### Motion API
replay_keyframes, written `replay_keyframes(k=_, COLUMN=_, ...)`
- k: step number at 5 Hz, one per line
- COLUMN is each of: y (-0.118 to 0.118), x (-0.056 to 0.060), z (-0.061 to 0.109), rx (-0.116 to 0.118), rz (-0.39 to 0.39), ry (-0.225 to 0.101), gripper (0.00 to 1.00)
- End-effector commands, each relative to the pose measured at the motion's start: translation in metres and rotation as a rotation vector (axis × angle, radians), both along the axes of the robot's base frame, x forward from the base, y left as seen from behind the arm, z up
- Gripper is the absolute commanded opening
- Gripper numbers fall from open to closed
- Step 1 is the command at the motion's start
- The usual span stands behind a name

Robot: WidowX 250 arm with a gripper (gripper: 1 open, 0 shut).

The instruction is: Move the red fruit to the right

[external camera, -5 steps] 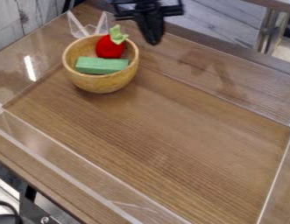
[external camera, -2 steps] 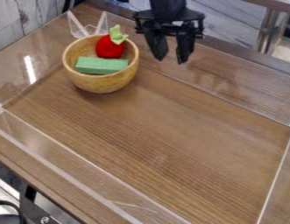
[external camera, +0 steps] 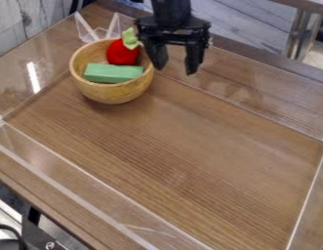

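Note:
The red fruit [external camera: 123, 51], a small strawberry-like toy with a pale green top, rests in the tan bowl [external camera: 114, 88] at the upper left of the table. It leans against the bowl's far rim beside a flat green block [external camera: 110, 72]. My black gripper [external camera: 176, 62] hangs just right of the bowl's rim, pointing down. Its two fingers stand wide apart with nothing between them. The left finger [external camera: 157, 56] is close to the fruit but apart from it.
A clear plastic wall [external camera: 33, 68] runs around the wooden table top [external camera: 190, 146]. A metal table leg [external camera: 302, 34] stands at the back right. Bare wood stretches right of and in front of the bowl.
The gripper went from shut to wide open. It came down and moved left, closer to the bowl and the fruit. The fruit and the block stayed where they were.

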State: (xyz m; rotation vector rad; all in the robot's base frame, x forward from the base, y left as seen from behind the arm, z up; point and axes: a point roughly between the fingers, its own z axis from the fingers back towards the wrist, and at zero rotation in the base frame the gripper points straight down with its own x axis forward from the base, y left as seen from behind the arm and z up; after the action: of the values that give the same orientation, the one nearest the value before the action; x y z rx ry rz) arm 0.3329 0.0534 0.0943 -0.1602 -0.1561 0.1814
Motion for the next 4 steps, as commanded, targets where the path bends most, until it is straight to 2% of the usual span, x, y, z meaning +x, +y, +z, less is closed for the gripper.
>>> replay_keyframes(k=1, y=0.028, x=0.006, z=0.011, rx=0.028, rz=0.058, ry=-0.049, gripper=1.0)
replay_keyframes(k=2, y=0.045, x=0.005, z=0.006, rx=0.039, rz=0.104, ry=-0.057, gripper=1.0)
replay_keyframes(k=3, y=0.051, x=0.006, z=-0.008, rx=0.056, rz=0.134, ry=-0.046, gripper=1.0)
replay_keyframes(k=4, y=0.068, x=0.015, z=-0.015, rx=0.07, rz=0.117, ry=-0.033, gripper=1.0)
